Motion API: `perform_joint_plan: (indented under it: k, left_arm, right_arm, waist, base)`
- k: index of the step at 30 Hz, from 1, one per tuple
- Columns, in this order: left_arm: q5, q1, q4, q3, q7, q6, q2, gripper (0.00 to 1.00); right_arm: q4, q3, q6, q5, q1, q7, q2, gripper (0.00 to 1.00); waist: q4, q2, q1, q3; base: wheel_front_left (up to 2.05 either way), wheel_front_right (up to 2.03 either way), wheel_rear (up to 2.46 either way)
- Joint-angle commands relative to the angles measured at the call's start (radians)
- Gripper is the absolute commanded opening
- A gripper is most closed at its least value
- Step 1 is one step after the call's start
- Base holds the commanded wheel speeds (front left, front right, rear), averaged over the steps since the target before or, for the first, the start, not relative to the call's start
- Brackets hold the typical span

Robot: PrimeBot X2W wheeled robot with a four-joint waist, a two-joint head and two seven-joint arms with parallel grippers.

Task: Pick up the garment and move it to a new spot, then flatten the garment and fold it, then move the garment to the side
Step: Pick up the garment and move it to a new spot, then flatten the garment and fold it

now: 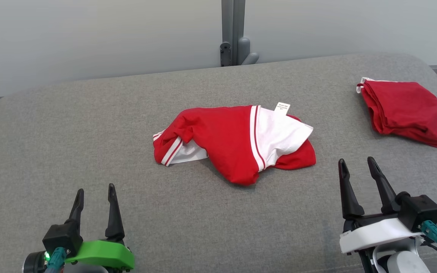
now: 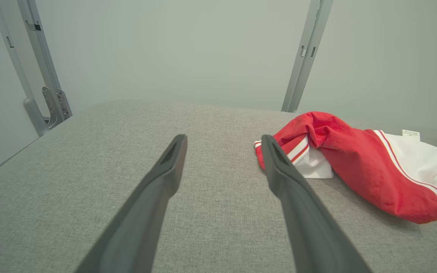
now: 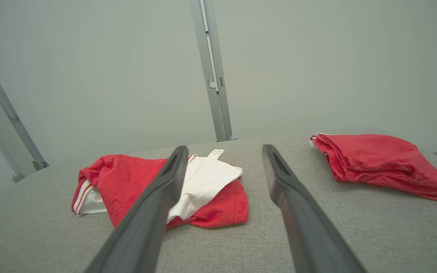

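Crumpled red-and-white jersey garment (image 1: 233,146): loose heap on the middle of the grey fabric-covered tabletop (image 1: 89,132). A white panel edged with red stripes is turned up on top. A small white care label (image 1: 282,107) pokes out at the garment's far edge, and a striped cuff sticks out on its left. It is neither flat nor folded.

Folded plain red cloth (image 1: 404,112): well apart from the garment, beyond it to the right. Probably a finished piece, not the one in hand.

Right gripper (image 1: 356,161): on the near side of the garment, off its right end, near it but not touching. Fingers spread wide, nothing held.

Left gripper (image 1: 95,189): on the near side of the garment, off its left end, well apart. Fingers also spread wide and empty.

Progress, as judged: right at the start. The garment is untouched, so every step is left: lifting it to a new spot, flattening, folding, moving aside. The raised cuff and the heap's right hem look like the readiest places to pinch.
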Motion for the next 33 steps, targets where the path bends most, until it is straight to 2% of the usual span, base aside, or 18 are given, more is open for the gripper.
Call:
perform_joint_plan:
  k: [1,28,33]
  left_arm:
    - [0.008,0.017,-0.006,0.008,-0.002,-0.006,-0.005,1.0]
    - [0.071,0.028,-0.004,0.06,-0.002,-0.063,-0.05,1.0]
    - [0.078,0.021,-0.01,0.067,-0.002,-0.066,-0.053,1.0]
  right_arm:
    - [0.005,0.004,-0.001,0.004,0.011,-0.004,-0.002,1.0]
    - [0.022,0.009,-0.001,-0.006,-0.001,-0.004,-0.002,1.0]
    - [0.05,-0.024,-0.001,0.01,-0.014,-0.004,-0.002,1.0]
  waist:
    - [0.006,0.0098,0.0,-0.003]
    - [0.014,0.0098,0.0,-0.001]
    - [0.017,0.0098,0.0,0.011]
  base:
    - [0.0,0.0,0.0]
    - [0.0,0.0,0.0]
    - [0.0,0.0,0.0]
